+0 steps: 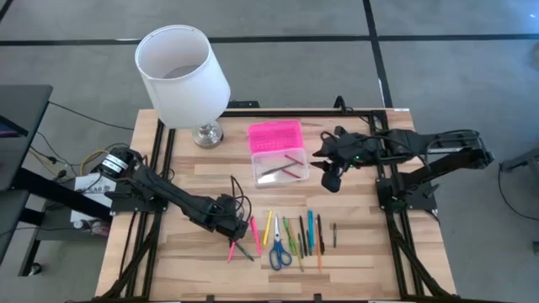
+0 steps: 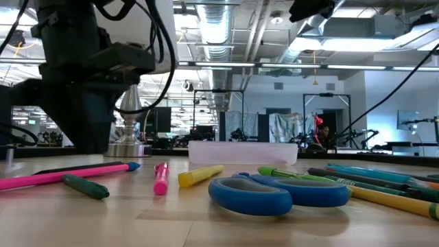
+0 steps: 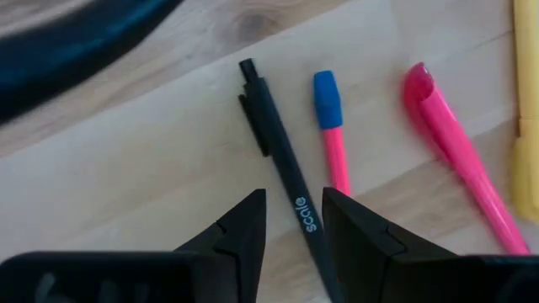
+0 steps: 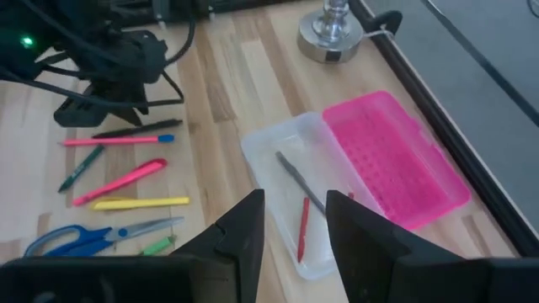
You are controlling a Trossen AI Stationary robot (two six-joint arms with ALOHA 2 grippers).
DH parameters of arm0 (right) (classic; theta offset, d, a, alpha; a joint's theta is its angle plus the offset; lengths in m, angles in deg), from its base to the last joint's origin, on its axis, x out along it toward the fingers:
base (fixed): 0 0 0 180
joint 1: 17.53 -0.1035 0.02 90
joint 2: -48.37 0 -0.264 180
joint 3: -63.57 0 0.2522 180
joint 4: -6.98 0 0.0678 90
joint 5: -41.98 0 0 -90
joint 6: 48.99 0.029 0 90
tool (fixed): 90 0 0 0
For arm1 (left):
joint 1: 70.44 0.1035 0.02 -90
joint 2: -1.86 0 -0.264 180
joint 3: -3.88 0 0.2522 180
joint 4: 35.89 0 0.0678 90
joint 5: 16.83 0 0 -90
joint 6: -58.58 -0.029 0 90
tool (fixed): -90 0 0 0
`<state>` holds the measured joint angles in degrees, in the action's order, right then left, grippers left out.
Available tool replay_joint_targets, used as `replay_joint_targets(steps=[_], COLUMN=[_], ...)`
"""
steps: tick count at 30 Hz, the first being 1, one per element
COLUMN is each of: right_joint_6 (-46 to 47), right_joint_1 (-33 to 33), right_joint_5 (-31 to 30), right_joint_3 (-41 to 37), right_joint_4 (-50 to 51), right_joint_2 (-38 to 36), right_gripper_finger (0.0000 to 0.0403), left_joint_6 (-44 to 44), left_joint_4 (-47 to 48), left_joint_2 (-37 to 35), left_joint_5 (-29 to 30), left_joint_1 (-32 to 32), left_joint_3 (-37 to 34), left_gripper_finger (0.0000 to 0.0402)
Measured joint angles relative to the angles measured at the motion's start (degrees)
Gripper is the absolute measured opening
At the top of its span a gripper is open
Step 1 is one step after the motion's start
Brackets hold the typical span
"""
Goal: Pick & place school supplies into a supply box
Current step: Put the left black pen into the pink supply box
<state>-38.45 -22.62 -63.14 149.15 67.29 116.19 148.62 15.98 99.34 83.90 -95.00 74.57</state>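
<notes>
Currently the left gripper [image 3: 293, 227] sits low over the near-left part of the table [image 1: 194, 181], fingers [image 3: 238, 231] spread with a slim black pen [image 3: 280, 156] lying between them, not yet pinched as far as the wrist view shows. That pen looks light, stiff and smooth-barrelled, likely to roll or skid; taking it across mid-barrel, near the printed lettering, seems the safest hold. Just beside it lies a pink pencil with a blue cap [image 3: 332, 126], then a pink marker [image 3: 450, 143] and a yellow marker [image 3: 526, 109], close enough that a wide closing could nudge them. More supplies lie in a row along the near edge: blue-handled scissors [image 1: 279, 250], green, orange and dark pens [image 1: 308, 233]. Scissors will be heavier and awkward; handles or the closed blades look like the only grip. The right gripper [image 4: 291, 223] hovers above the pencil case [image 1: 280, 167] near the table's middle, fingers spread and empty. Its clear base lies open with the pink lid [image 1: 274, 135] folded toward the far edge. Inside the base: a dark pen [image 4: 296, 178] and two red pencils [image 4: 303, 225], lying loose, plenty of room left. A white lamp [image 1: 182, 71] stands at the far-left corner, clear of the work.
</notes>
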Motion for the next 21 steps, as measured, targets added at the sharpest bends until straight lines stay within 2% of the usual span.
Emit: replay_joint_targets(steps=[15,21], right_joint_6=[1.57,1.69], right_joint_1=[-1.68,-1.88], right_joint_5=[-0.2,-0.11], right_joint_3=[-0.05,-0.02], right_joint_4=[2.9,2.98], right_joint_2=[-1.37,-1.52], right_gripper_finger=[0.0121,0.0121], left_joint_6=[-1.03,-1.52], left_joint_4=[-2.5,-0.04], left_joint_2=[3.1,3.1], left_joint_5=[-0.42,-1.07], left_joint_1=[0.04,0.07], left_joint_3=[-0.02,-0.04], left_gripper_finger=[0.0112,0.0112])
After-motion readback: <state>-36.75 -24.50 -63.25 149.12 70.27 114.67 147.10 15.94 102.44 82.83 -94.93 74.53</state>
